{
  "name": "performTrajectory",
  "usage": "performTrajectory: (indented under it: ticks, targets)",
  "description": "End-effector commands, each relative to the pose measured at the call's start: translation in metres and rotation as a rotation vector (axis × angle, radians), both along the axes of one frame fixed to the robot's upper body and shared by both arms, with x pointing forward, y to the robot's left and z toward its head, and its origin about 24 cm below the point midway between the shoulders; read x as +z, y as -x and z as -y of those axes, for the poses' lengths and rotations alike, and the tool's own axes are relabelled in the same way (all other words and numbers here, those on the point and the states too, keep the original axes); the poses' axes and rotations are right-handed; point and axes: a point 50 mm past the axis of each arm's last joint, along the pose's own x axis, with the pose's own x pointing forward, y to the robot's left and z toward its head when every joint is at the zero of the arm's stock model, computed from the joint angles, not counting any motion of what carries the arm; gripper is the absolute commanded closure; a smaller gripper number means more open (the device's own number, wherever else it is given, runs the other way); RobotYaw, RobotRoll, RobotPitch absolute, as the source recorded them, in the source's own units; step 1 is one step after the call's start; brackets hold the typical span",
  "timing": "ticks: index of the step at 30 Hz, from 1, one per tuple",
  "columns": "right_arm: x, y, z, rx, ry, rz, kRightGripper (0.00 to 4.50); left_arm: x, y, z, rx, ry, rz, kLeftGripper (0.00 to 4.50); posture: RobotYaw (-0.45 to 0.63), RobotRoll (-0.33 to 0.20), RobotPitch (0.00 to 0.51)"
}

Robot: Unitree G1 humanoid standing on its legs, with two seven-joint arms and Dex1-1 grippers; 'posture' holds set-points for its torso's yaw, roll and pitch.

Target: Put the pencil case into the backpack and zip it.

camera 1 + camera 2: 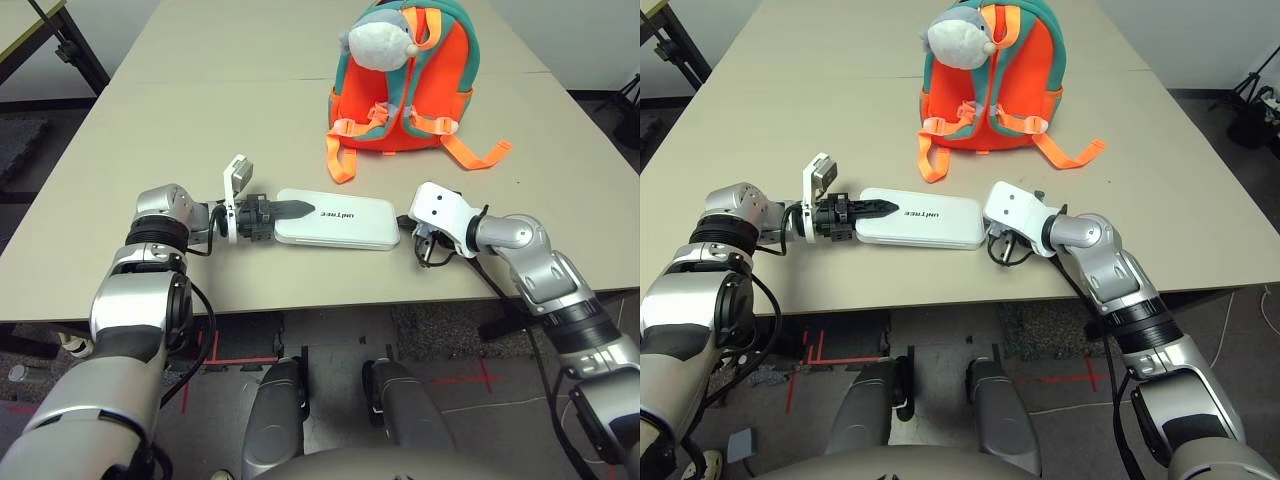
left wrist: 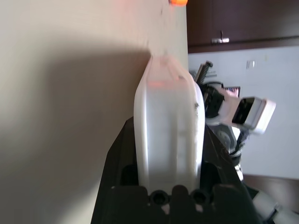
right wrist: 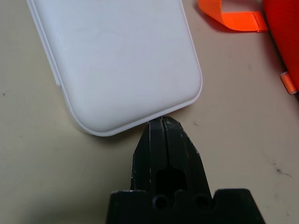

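Smooth white pencil case [image 1: 338, 219] grasped at its nine o'clock end, below the soft backpack [image 1: 405, 80].
The left end effector [image 2: 169, 126] grasps the glossy, round-cornered case between black fingers; the right end effector [image 3: 163, 120], clenched to a faceted black wedge, meets its three o'clock end. At one o'clock from the case, on the smooth beige desk [image 1: 220, 110], the backpack shows orange fabric, teal trim, flat webbing straps and a grey-white plush head [image 1: 381, 42].

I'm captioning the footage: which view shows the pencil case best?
The left eye view: most of the lid of the pencil case and its lettering show. The right eye view nearly matches; the wrist views show one end each.
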Motion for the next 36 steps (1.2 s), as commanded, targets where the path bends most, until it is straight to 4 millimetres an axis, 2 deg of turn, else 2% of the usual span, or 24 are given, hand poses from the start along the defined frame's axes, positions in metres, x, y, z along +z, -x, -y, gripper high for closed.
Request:
performTrajectory:
  ticks: [1, 3, 5, 10, 14, 19, 23, 27, 30, 36]
  targets:
    - [0.002, -0.003, 0.007, -0.024, 0.002, 0.012, 4.50, 0.020, -0.010, -0.009, 0.075, -0.003, 0.138, 3.22, -0.21, 0.000, 0.155]
    - [0.004, -0.005, 0.012, -0.050, -0.014, 0.011, 4.12, 0.039, -0.014, -0.013, 0.105, 0.036, 0.245, 3.22, -0.21, 0.000, 0.155]
    - [0.008, -0.007, 0.017, -0.086, -0.050, 0.007, 3.52, 0.062, -0.014, -0.018, 0.127, 0.080, 0.361, 3.22, -0.21, 0.000, 0.156]
    - [0.022, -0.014, 0.026, -0.190, -0.214, -0.015, 1.57, 0.114, 0.003, -0.028, 0.096, 0.195, 0.598, 3.22, -0.21, 0.000, 0.156]
    - [0.039, -0.022, 0.032, -0.276, -0.387, -0.036, 0.04, 0.141, 0.019, -0.035, 0.070, 0.244, 0.715, 3.22, -0.19, 0.000, 0.156]
    - [0.063, -0.034, 0.035, -0.363, -0.596, -0.032, 0.00, 0.169, 0.025, -0.045, 0.130, 0.266, 0.855, 3.22, -0.19, 0.000, 0.156]
    - [0.081, -0.042, 0.029, -0.396, -0.758, -0.035, 0.00, 0.200, 0.019, -0.055, 0.310, 0.279, 1.016, 3.22, -0.18, 0.000, 0.148]
    - [0.088, -0.046, 0.022, -0.415, -0.826, -0.039, 0.00, 0.223, 0.014, -0.062, 0.476, 0.276, 1.117, 3.22, -0.17, 0.000, 0.145]
    - [0.088, -0.050, 0.017, -0.433, -0.850, -0.043, 0.00, 0.230, 0.011, -0.064, 0.546, 0.218, 1.183, 3.22, -0.17, 0.000, 0.139]
    - [0.085, -0.061, 0.005, -0.462, -0.854, -0.040, 0.00, 0.230, 0.004, -0.067, 0.612, 0.149, 1.232, 3.22, -0.17, 0.000, 0.138]
